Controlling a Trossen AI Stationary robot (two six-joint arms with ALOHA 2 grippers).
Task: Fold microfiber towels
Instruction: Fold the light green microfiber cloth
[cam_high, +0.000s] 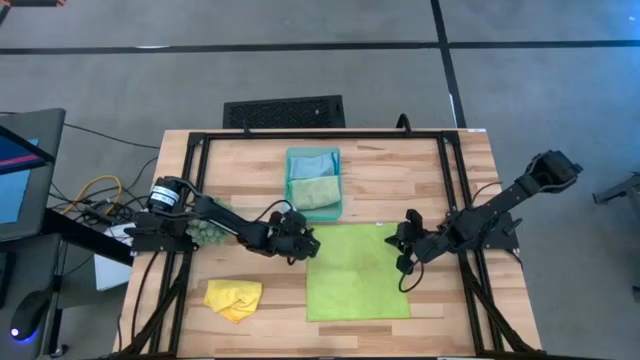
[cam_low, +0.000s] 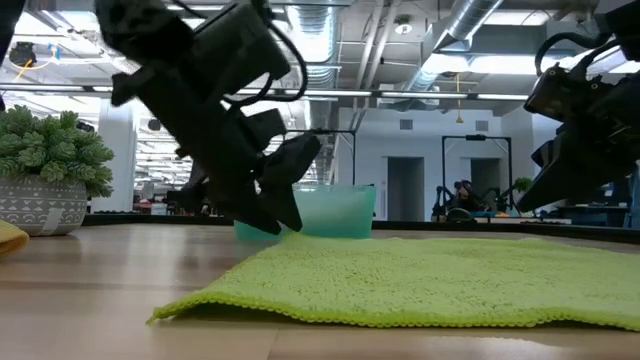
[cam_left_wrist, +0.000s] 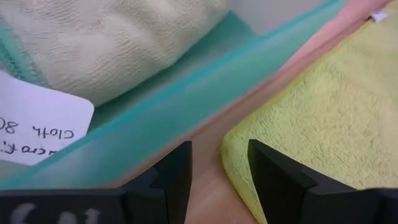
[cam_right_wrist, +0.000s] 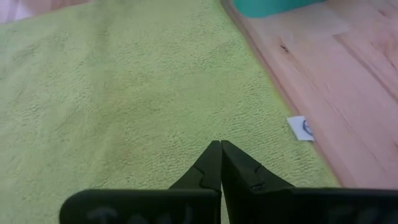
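A lime green towel lies spread flat on the table's middle; it also shows in the low view. My left gripper is open just beside the towel's far left corner, between it and the teal tray. My right gripper is shut just above the towel's far right corner, near its white tag. A light blue towel and a pale sage towel lie in the tray. A yellow towel lies crumpled at the near left.
A dark-green spiky clump sits in a pot by the left arm. A white label card leans inside the tray's wall. Bare wood lies at the far right.
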